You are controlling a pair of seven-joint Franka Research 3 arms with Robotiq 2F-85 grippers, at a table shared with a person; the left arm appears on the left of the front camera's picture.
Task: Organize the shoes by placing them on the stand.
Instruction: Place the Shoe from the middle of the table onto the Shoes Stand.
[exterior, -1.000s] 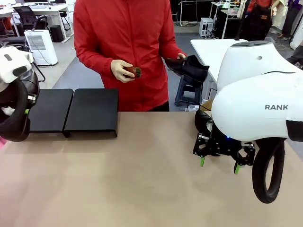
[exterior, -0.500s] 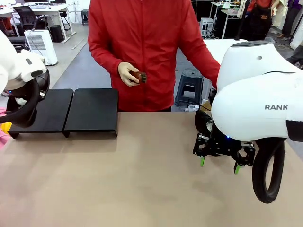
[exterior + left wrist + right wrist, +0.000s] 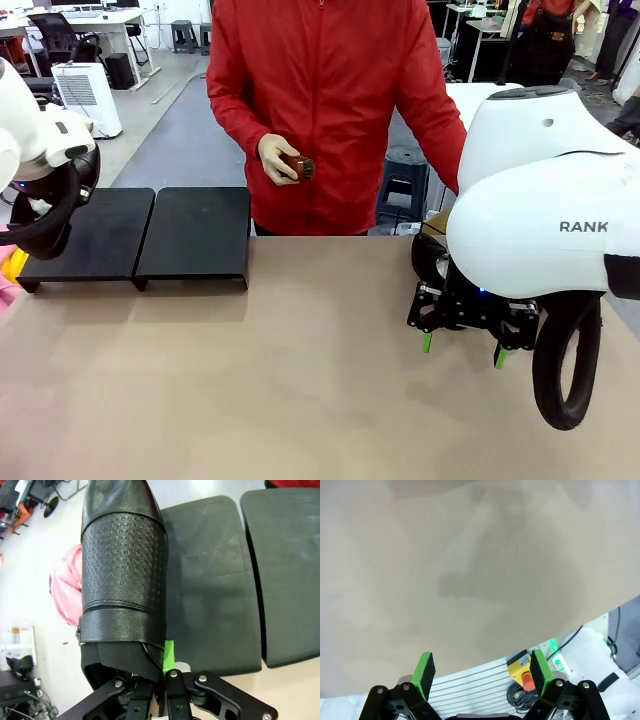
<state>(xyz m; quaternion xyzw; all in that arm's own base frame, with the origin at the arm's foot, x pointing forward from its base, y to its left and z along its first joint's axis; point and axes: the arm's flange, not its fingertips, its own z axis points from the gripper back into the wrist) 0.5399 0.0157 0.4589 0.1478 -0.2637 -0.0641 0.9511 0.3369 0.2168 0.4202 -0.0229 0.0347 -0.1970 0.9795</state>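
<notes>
A glossy black shoe point(image 3: 122, 580) with a textured upper hangs toe-away in the left wrist view. My left gripper point(image 3: 162, 661) is shut on its heel rim, one green pad point(image 3: 169, 652) showing against the leather. The shoe hovers beside the left end of the stand point(image 3: 215, 580), a low matte-black rack whose top is bare. From the front, the stand point(image 3: 150, 235) sits at the table's far left, with my left arm point(image 3: 45, 175) over its left end. My right gripper point(image 3: 462, 348) hangs open just above the table at the right, empty point(image 3: 482, 672).
A person in a red jacket stands at the far edge holding a small brown brush point(image 3: 296, 167). A pink object point(image 3: 67, 590) lies on the floor left of the stand. The table edge and a yellow box with a red button point(image 3: 522, 672) lie below my right gripper.
The person stepped right, and the shoe held in their other hand has dropped out of sight behind my right arm. My left arm sank a little and shifted noticeably. The right arm stayed still.
</notes>
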